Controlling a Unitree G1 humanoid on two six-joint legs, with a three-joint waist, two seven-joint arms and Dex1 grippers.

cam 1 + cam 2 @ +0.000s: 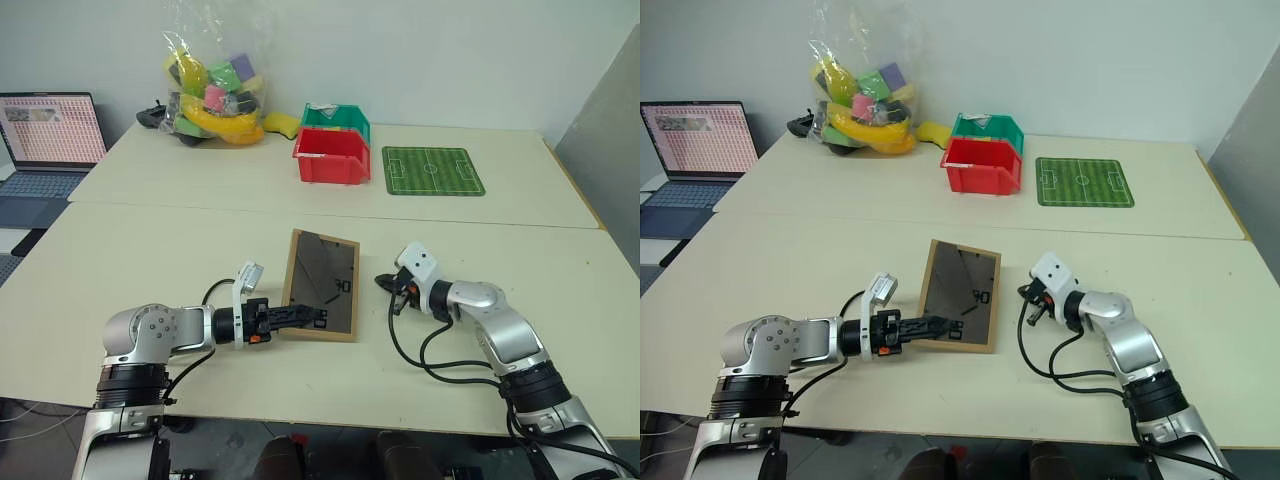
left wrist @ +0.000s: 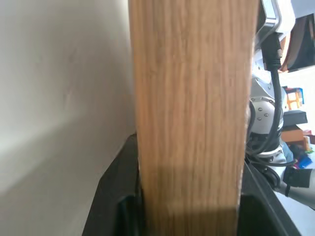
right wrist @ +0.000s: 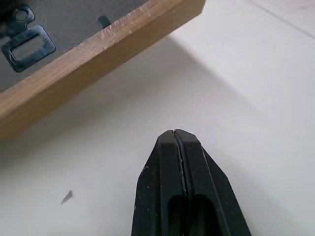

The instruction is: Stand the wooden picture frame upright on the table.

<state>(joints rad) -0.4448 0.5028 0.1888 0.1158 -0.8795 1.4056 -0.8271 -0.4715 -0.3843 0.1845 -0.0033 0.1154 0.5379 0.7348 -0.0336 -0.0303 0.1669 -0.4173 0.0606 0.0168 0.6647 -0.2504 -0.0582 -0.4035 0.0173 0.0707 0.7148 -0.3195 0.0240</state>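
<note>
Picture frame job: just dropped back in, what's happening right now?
The wooden picture frame is raised off the table, dark back board up, not yet standing. The left gripper has its fingers on either side of the frame's left wooden edge; the left wrist view shows that edge between them. The right gripper is shut and empty, hovering just beside the frame's right side without touching it.

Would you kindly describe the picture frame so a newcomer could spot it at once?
Above the near cream table, between the two grippers, is the picture frame. It is a light-wood rectangle, back side up, its dark board showing, unlike the green pitch mat on the far table.
</note>
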